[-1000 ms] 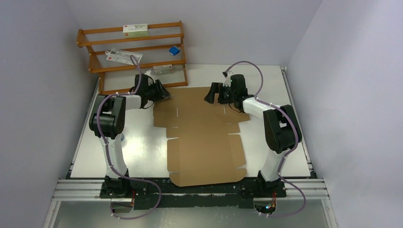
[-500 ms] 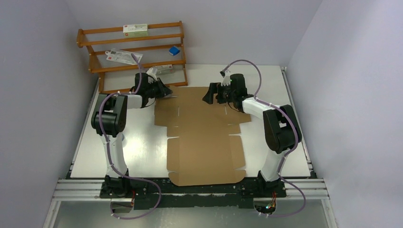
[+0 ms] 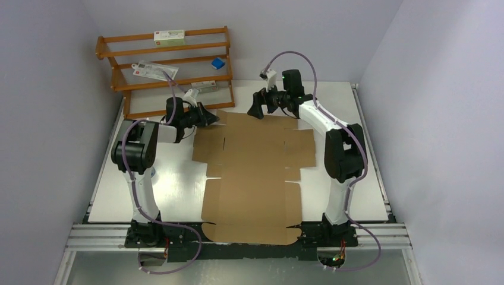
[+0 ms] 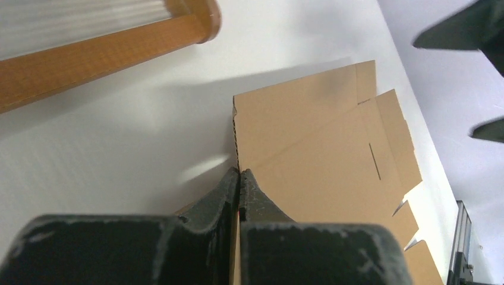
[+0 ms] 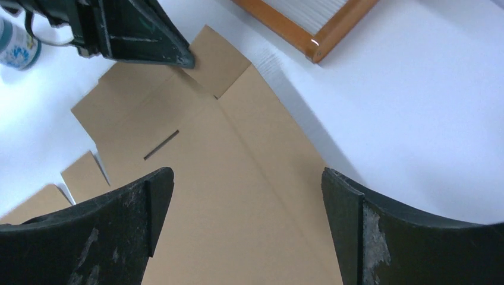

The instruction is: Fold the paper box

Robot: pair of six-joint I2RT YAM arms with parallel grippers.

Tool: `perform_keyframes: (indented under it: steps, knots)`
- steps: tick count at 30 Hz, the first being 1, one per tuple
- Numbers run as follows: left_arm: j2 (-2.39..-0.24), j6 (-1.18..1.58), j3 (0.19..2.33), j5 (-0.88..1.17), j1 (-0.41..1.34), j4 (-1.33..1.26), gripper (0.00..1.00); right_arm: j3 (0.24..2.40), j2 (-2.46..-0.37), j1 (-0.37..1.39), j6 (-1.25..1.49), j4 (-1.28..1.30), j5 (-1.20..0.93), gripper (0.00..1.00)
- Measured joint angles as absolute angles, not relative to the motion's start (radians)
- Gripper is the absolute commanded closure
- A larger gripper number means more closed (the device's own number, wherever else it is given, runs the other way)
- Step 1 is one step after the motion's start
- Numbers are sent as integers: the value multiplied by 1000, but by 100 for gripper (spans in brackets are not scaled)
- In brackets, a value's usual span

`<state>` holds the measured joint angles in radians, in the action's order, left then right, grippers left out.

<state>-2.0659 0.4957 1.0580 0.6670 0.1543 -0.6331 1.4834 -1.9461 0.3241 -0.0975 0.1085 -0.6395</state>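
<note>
Here, a flat brown cardboard box [image 3: 252, 172], opened out into a sheet with flaps and slits, is lying on a white table [image 3: 350, 148]. It is running from the near edge, between the two arm bases, toward a wooden shelf [image 3: 163, 65] at the far left.

The left arm [image 3: 138, 148] is reaching forward and bending inward, its forearm lying low and pointing right. The left gripper [image 3: 208, 117] is pinching the sheet's far-left corner, jaws closed tight on the cardboard edge. The right arm [image 3: 342, 154] is stretching farther out and curving left over the sheet's far-right part. The right gripper [image 3: 260, 105] is hovering above the far edge, jaws spread wide and holding nothing.

Only the overhead view is showing both whole arms, the full sheet and the white cartons [image 3: 169, 38] on the shelf. The left wrist view is showing the grip up close. Two dark fingers [image 4: 223, 190] are pressing together on the corrugated edge, and the corner flap is casting a shadow on the table beside it. The right wrist view is looking down between its own spread fingers [image 5: 142, 202] at the cardboard below. It is also catching the left gripper at the corner and a small teal-and-white container [image 5: 18, 44] at the upper left.
</note>
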Motion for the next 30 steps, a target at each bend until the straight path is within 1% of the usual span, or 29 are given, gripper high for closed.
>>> perform_keyframes:
  steps: [5,9,13,16,20,24,26,28,30]
  knots:
    - [-1991,494,1011,714,159,-705,95,1668,-2037,324,-283,312,-691,0]
    - [-1932,493,991,745,169,-759,95,1759,-2096,323,-387,449,-703,0]
    - [-1901,487,981,765,176,-782,95,1773,-2116,317,-436,512,-706,0]
    - [-1894,485,973,772,180,-793,95,1773,-2116,312,-457,521,-710,4]
    - [-1891,486,963,786,181,-808,95,1773,-2116,307,-492,557,-733,15]
    - [-1890,486,959,798,182,-819,94,1790,-2123,304,-534,608,-751,34]
    - [-1890,486,959,801,182,-819,94,1795,-2124,303,-555,631,-758,45]
    - [-1890,486,959,803,183,-819,93,1795,-2123,301,-571,642,-763,50]
    - [-1890,486,958,804,185,-819,92,1794,-2123,300,-585,652,-769,58]
